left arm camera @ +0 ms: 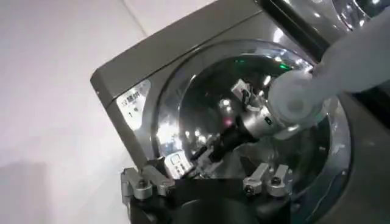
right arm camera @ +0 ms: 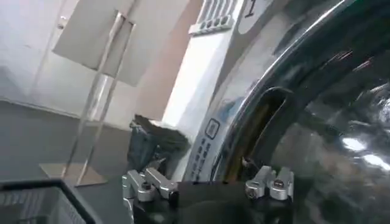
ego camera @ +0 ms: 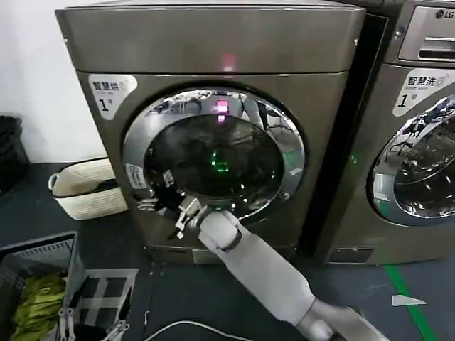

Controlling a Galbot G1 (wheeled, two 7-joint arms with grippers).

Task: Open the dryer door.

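Observation:
The dryer (ego camera: pixel 213 42) is a bronze-grey front-loader with a "1" sticker and a pink light. Its dryer door (ego camera: pixel 220 153), a chrome ring around dark glass, lies flat against the front. My right gripper (ego camera: pixel 158 193) is open at the ring's lower left edge, next to a small white label. In the right wrist view, my right gripper (right arm camera: pixel 210 182) faces a dark slot between the chrome ring (right arm camera: pixel 286 79) and the dryer front. My left gripper (ego camera: pixel 92 323) hangs open low on the left, away from the machine, holding nothing. In the left wrist view, my left gripper (left arm camera: pixel 206 182) looks at the door (left arm camera: pixel 201 103).
The LG-marked machine (ego camera: pixel 419 142) stands close on the right. A white basket (ego camera: pixel 82 188) sits on the floor left of the dryer. A grey crate (ego camera: pixel 43 256) with green cloth is near my left gripper. A green floor line (ego camera: pixel 409 298) runs at the right.

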